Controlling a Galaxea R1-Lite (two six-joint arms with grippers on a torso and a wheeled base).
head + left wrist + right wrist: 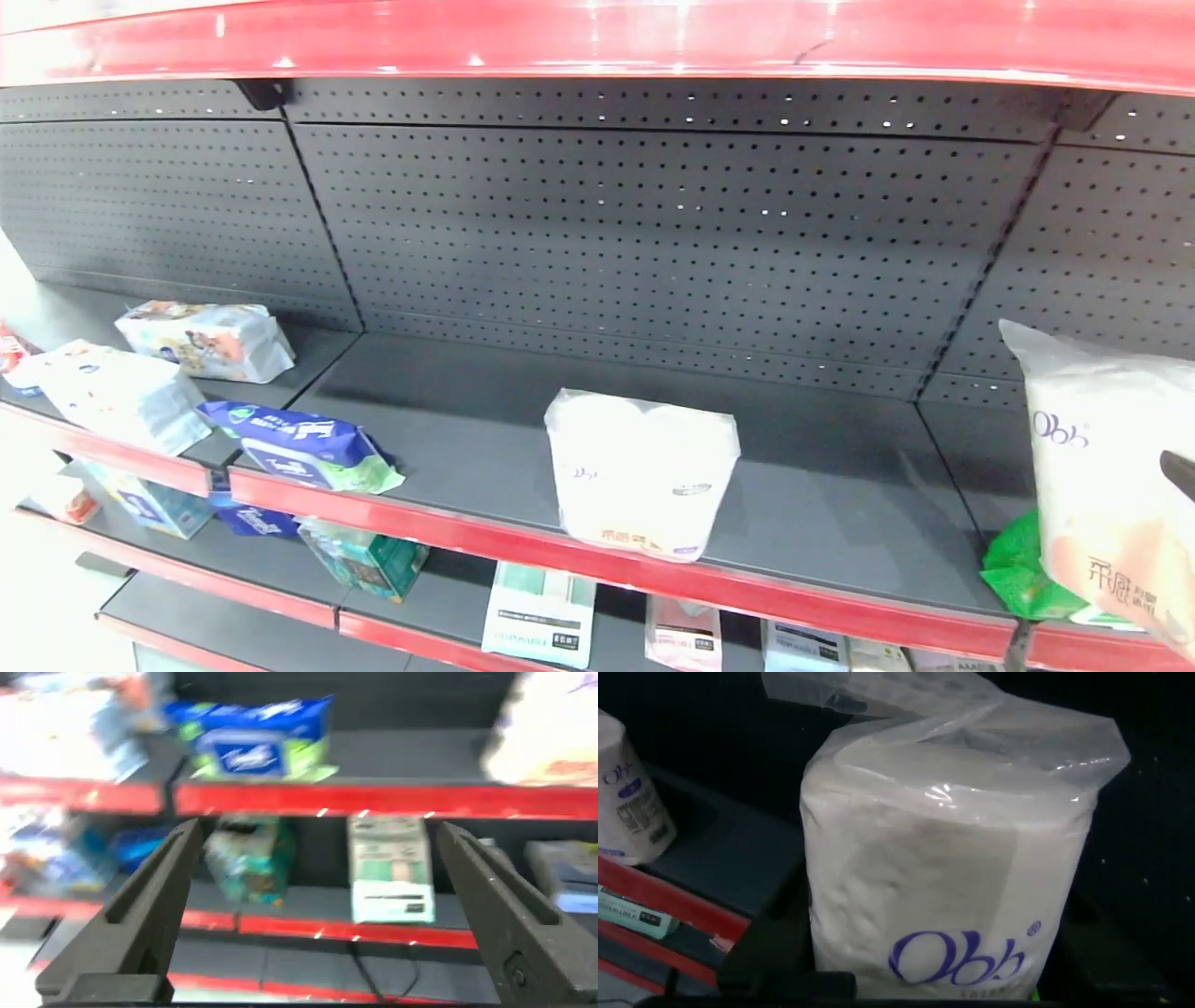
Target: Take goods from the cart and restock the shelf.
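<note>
Now a roll pack [1111, 467] hangs at the right end of the shelf [822, 485].
My right jaws pinch the roll pack upright over the shelf's front edge, with a green bag [1022, 569] just beside its base. A white pack [639, 471] stands mid-shelf, close to the red lip [523, 541], and a blue pack [299, 443] lies farther left. My left jaws are spread wide, facing the lower shelves [308, 933].

A white toilet-paper pack [644, 471] in clear plastic stands upright near the red front edge of the dark shelf [840, 485], and a second pack [1106, 485] (taller, blue lettering, loose bag top) is upright well to its right.
</note>
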